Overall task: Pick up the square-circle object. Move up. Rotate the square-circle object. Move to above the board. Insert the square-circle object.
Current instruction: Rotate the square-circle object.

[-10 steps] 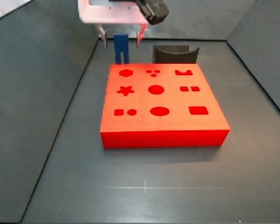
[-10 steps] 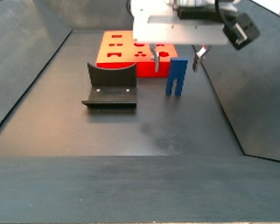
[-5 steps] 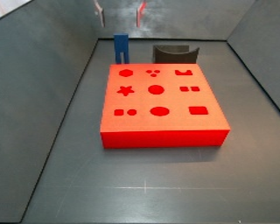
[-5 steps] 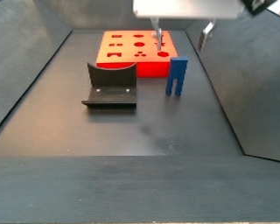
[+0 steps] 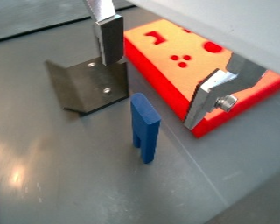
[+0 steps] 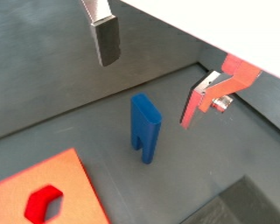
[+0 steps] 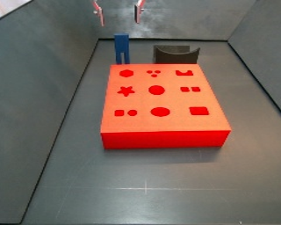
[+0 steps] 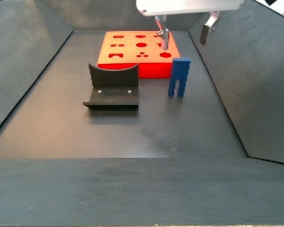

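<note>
Step in hand, judged from the layout: picking up the square-circle object point(image 8: 179, 77), not yet done. Blue peg standing upright on the dark floor, prongs down, just beside the board point(image 8: 135, 50) at its edge nearest the fixture point(image 8: 113, 87); in a side view, at 12 o'clock from the board point(image 7: 162, 104), with the fixture point(image 7: 175, 54) near, at 3 o'clock from the peg point(image 7: 120, 47).

Gripper point(image 7: 117, 10) hanging above the peg, well clear of it, fingers spread wide, nothing between them. Same spread plain in both wrist views: gripper point(image 5: 160, 63) and gripper point(image 6: 150, 61) straddling empty air over the peg point(image 5: 145, 129).

To do it well: descend straight, keeping the peg centred between the pads; close on the flat faces near the upper half, so the prongs stay free for insertion; squeeze evenly, since a tall narrow piece probably tips under a one-sided touch. Worth watching the board edge and fixture close by.

Wrist views show up close what the side views show small: the prong notch at the peg's foot point(image 6: 143, 130) and the gap on each side of it. Side views give the whole board with its cutouts, seen only in part from the wrist, though the gripper is cut off at the frame edge.
</note>
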Controlling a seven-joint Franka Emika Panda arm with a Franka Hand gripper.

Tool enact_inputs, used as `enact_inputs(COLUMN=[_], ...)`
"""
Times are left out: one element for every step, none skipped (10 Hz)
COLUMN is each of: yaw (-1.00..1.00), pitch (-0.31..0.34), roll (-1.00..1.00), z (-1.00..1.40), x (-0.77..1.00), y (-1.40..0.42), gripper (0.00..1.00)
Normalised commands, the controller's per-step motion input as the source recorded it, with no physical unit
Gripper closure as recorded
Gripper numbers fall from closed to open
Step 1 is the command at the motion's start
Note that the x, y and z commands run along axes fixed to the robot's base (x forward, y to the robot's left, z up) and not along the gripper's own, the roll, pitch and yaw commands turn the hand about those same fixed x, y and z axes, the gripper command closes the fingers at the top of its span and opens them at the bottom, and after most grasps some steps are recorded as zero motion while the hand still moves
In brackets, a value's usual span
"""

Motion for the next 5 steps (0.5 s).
enact_inputs(yaw=[1.0,1.0,1.0,1.0,1.0], pitch=[0.003,0.003,0.003,0.003,0.003], roll=[0.0,0.0,0.0,0.0,0.0], z=[-0.05,-0.04,-0.04,-0.04,-0.04], x=[0.04,0.04,0.04,0.04,0.04], y=[-0.01,-0.01,-0.01,-0.01,-0.01], gripper=[0.0,0.0,0.0,0.0,0.0])
